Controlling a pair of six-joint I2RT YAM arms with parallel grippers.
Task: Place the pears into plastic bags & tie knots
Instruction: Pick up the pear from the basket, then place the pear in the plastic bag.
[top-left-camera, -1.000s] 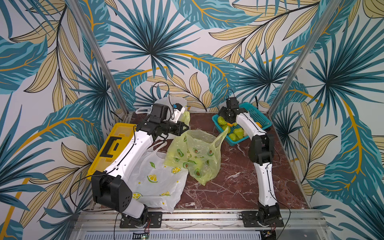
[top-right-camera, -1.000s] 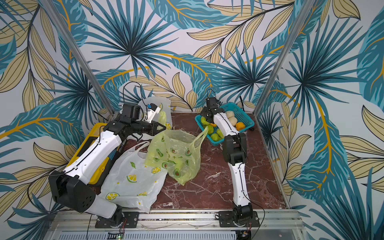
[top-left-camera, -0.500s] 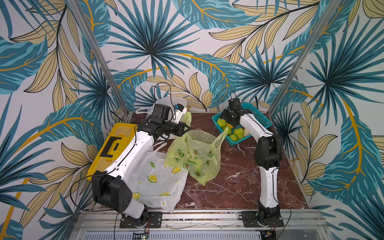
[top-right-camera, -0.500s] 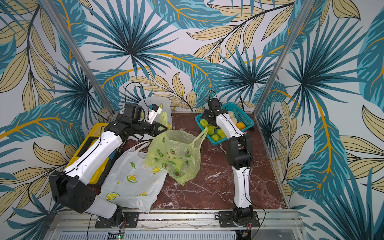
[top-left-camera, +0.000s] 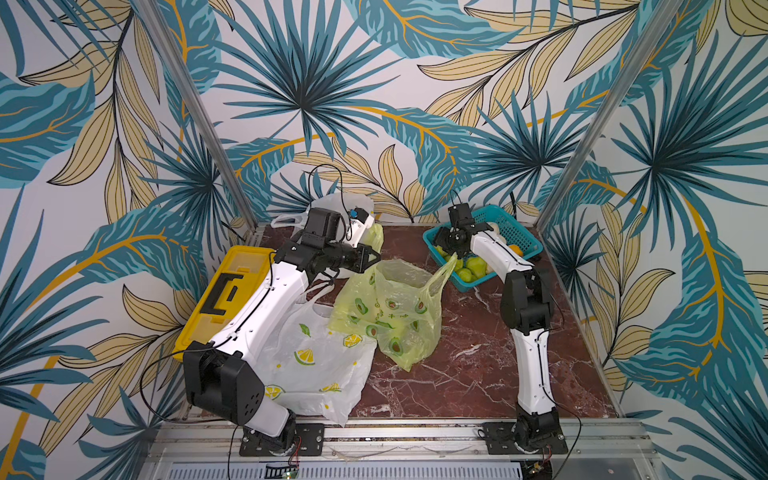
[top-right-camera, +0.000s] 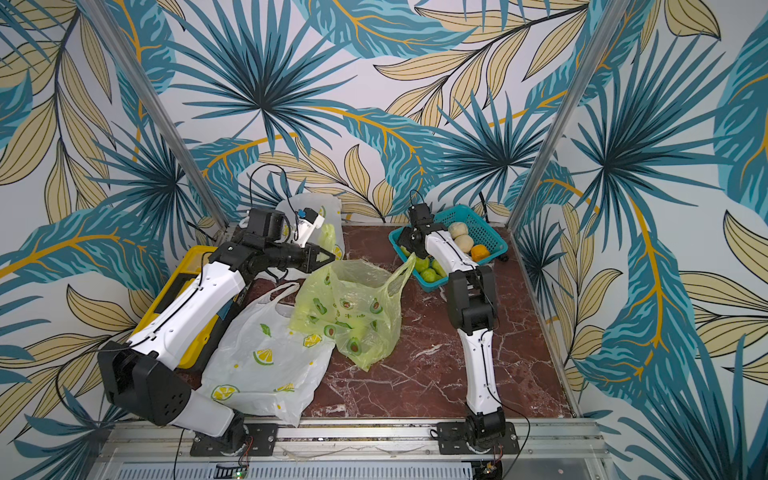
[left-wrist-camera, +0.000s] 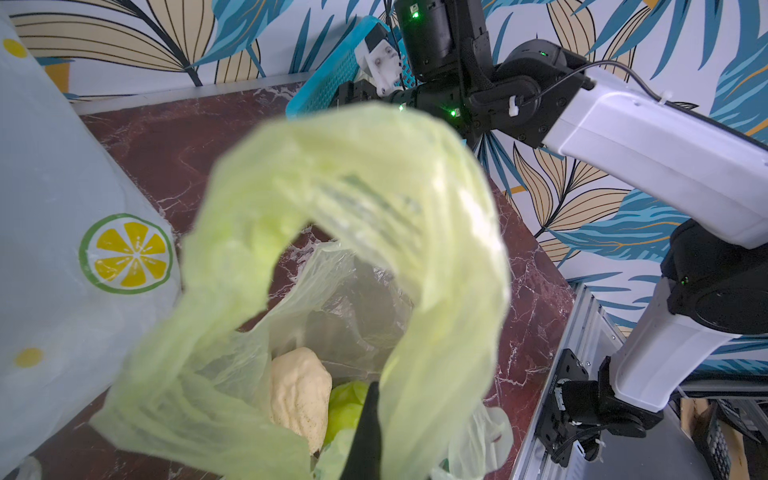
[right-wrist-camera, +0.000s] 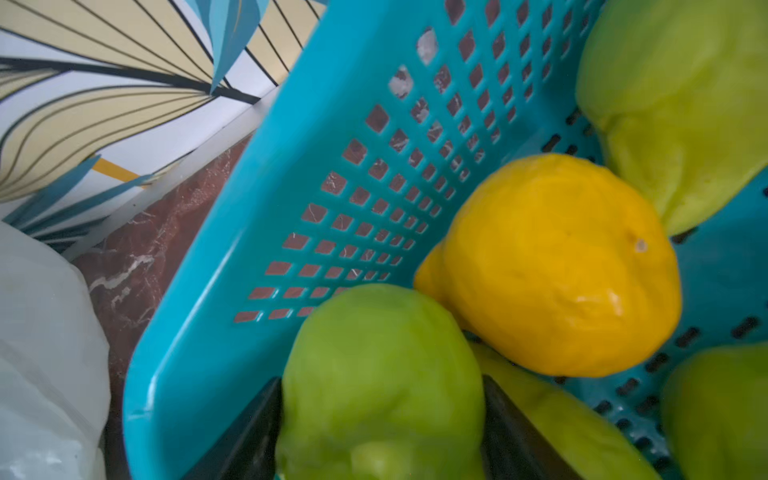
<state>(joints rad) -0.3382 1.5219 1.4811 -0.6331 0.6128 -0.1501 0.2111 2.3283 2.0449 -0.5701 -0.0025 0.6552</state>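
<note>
The green bag (top-left-camera: 386, 307) was pinched at its handle by the closed left gripper (top-left-camera: 374, 255), seemingly to hold its mouth open. A green pear (right-wrist-camera: 382, 365) in the basket (right-wrist-camera: 249, 187) had the right gripper (right-wrist-camera: 382, 399) closing around it, presumably for bagging.

Both top views look steeply down from high above the front edge of the worktop (top-left-camera: 478, 374), facing the back wall (top-left-camera: 374, 104), far enough off to share nearly the whole scene. The left wrist camera hangs close over the mouth of the light green bag (left-wrist-camera: 436, 199), facing the right arm (left-wrist-camera: 648, 137) and the back right corner. The right wrist camera sits very near inside the teal basket (right-wrist-camera: 257, 257), looking past the right end effector (right-wrist-camera: 380, 419) at a green pear (right-wrist-camera: 374, 353)
</note>
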